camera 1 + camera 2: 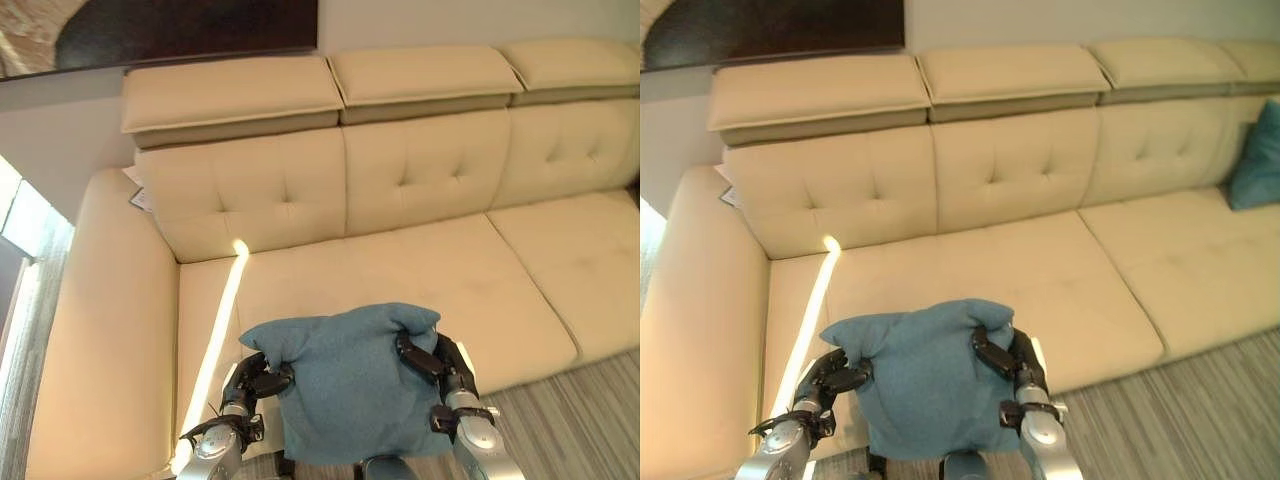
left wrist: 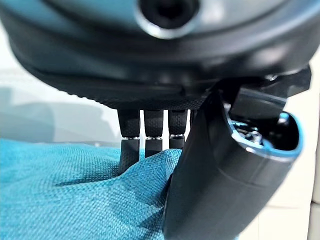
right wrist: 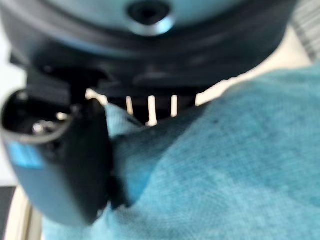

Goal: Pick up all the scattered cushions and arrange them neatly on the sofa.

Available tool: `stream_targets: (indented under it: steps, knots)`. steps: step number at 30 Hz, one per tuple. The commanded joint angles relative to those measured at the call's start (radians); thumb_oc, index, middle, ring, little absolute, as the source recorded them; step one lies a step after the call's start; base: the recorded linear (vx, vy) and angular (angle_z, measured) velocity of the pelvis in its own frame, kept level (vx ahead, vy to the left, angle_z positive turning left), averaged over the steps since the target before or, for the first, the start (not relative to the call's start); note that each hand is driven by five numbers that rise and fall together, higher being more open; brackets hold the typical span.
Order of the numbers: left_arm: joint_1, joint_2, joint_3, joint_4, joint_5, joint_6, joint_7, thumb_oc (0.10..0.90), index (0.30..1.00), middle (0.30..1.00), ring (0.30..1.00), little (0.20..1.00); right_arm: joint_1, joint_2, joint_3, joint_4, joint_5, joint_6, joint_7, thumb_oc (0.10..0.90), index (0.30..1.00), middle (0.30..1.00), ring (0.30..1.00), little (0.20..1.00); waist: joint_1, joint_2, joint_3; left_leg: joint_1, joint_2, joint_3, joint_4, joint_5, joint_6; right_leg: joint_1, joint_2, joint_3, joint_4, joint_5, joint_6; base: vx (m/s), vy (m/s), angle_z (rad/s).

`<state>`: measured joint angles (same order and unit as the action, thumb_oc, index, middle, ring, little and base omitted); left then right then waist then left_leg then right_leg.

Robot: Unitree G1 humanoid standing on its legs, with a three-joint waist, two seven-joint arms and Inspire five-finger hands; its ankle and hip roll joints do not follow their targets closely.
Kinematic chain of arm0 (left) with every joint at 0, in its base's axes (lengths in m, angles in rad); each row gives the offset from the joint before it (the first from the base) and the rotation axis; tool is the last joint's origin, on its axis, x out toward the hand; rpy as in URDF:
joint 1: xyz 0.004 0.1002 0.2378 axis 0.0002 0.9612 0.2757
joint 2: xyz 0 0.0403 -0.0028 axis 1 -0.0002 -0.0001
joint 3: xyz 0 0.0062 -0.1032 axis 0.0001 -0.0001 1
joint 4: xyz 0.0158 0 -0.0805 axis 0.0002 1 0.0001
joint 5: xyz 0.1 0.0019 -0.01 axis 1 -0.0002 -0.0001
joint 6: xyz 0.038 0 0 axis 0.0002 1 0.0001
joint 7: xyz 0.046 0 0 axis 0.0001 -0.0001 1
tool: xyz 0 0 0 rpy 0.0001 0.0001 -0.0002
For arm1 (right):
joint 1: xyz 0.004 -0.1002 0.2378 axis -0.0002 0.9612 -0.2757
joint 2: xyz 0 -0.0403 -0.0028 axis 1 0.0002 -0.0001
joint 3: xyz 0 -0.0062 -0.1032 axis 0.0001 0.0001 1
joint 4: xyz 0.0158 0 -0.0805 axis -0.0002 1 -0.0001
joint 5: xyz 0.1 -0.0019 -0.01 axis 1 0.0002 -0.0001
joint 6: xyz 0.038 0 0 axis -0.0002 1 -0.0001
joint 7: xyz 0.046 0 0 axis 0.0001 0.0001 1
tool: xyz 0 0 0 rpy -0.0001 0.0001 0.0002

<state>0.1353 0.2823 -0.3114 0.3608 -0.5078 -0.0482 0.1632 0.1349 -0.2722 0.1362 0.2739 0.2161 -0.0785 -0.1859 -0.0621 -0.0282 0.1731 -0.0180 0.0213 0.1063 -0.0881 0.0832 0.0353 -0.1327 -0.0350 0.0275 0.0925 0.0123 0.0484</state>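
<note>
Teal cushion (image 1: 350,385), pinched at its upper corners by left hand (image 1: 258,378) and right hand (image 1: 430,360) at lower centre, awaits placement on the beige sofa (image 1: 420,270).

You get grey plank floor (image 1: 1200,400) at lower right, boards running as diagonal stripes, and more of it in a narrow strip at far left. Pale plain wall (image 1: 450,20) runs along the top. A dark panel (image 1: 180,25) hangs on that wall at upper left, its lower edge tilted, with a brown mottled patch at its left corner. A small white tag (image 1: 140,195) sits below the panel, partly tucked out of sight. Bright patch (image 1: 12,210) at the left edge: can't tell what it is.
</note>
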Motion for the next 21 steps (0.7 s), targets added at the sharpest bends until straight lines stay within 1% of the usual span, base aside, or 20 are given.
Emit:
stream_targets:
  steps: [1,5,6,7,11,15,19,20,21]
  knots:
    - [-0.100,-0.001,0.037,-0.152,0.052,-0.162,-0.019,0.400,0.300,0.300,0.300,0.300,-0.053,-0.001,-0.048,-0.104,0.001,-0.119,-0.018,0.400,0.300,0.300,0.300,0.300,-0.007,-0.022,-0.103,0.039,-0.045,0.041,0.013,-0.105,-0.018,0.070,-0.022,-0.032,-0.037,-0.033,0.087,0.14,-0.091,0.05]
    - [-0.108,0.007,0.050,-0.211,0.066,-0.175,-0.009,0.400,0.300,0.300,0.300,0.300,-0.060,-0.013,-0.057,-0.133,-0.016,-0.125,-0.025,0.400,0.300,0.300,0.300,0.300,-0.001,-0.018,-0.122,0.048,-0.039,0.028,0.001,-0.100,-0.032,0.119,-0.022,-0.069,-0.096,-0.030,0.080,0.12,-0.093,0.13]
    - [-0.125,0.006,0.054,-0.247,0.060,-0.188,0.003,0.400,0.300,0.300,0.300,0.300,-0.072,-0.025,-0.061,-0.159,-0.027,-0.131,-0.035,0.400,0.300,0.300,0.300,0.300,0.000,-0.016,-0.126,0.044,-0.035,0.026,0.001,-0.099,-0.040,0.133,-0.023,-0.089,-0.121,-0.026,0.079,0.07,-0.086,0.16]
    - [-0.125,0.005,0.054,-0.248,0.060,-0.187,0.004,0.400,0.300,0.300,0.300,0.300,-0.072,-0.025,-0.061,-0.159,-0.027,-0.131,-0.035,0.400,0.300,0.300,0.300,0.300,-0.001,-0.016,-0.125,0.044,-0.035,0.025,0.001,-0.099,-0.040,0.135,-0.023,-0.090,-0.123,-0.025,0.079,0.06,-0.081,0.16]
    - [-0.191,-0.001,0.052,-0.311,0.058,-0.218,0.043,0.400,0.300,0.300,0.300,0.300,-0.122,-0.044,-0.059,-0.206,-0.044,-0.146,-0.061,0.400,0.300,0.300,0.300,0.300,0.001,-0.016,-0.130,0.034,-0.030,0.018,0.001,-0.090,-0.055,0.162,-0.022,-0.118,-0.170,-0.017,0.079,0.02,-0.059,0.15]
    - [-0.255,-0.002,0.047,-0.364,0.064,-0.240,0.069,0.400,0.300,0.300,0.300,0.300,-0.180,-0.069,-0.055,-0.244,-0.058,-0.155,-0.078,0.400,0.300,0.300,0.300,0.300,0.002,-0.015,-0.140,0.020,-0.024,0.011,0.001,-0.089,-0.071,0.170,-0.024,-0.142,-0.180,-0.025,0.077,0.03,-0.040,0.20]
    - [-0.286,0.006,0.050,-0.386,0.104,-0.253,0.094,0.400,0.300,0.300,0.300,0.300,-0.239,-0.085,-0.046,-0.260,-0.066,-0.164,-0.091,0.400,0.300,0.300,0.300,0.300,0.008,-0.011,-0.139,0.021,-0.021,0.005,0.001,-0.090,-0.077,0.171,-0.023,-0.156,-0.180,-0.030,0.077,0.04,-0.020,0.11]
    - [-0.306,0.007,0.049,-0.382,0.115,-0.256,0.118,0.400,0.300,0.300,0.300,0.300,-0.283,-0.087,-0.032,-0.261,-0.067,-0.170,-0.107,0.400,0.300,0.300,0.300,0.300,0.015,-0.009,-0.136,0.018,-0.017,0.004,0.001,-0.089,-0.080,0.167,-0.022,-0.161,-0.180,-0.033,0.077,-0.02,-0.051,0.31]
    - [-0.381,0.009,0.044,-0.359,0.139,-0.264,0.172,0.400,0.300,0.300,0.300,0.300,-0.384,-0.096,-0.002,-0.247,-0.079,-0.177,-0.150,0.400,0.300,0.300,0.300,0.300,0.024,-0.009,-0.122,-0.003,-0.012,0.003,0.001,-0.083,-0.087,0.145,-0.020,-0.166,-0.180,-0.032,0.078,-0.04,-0.047,0.28]
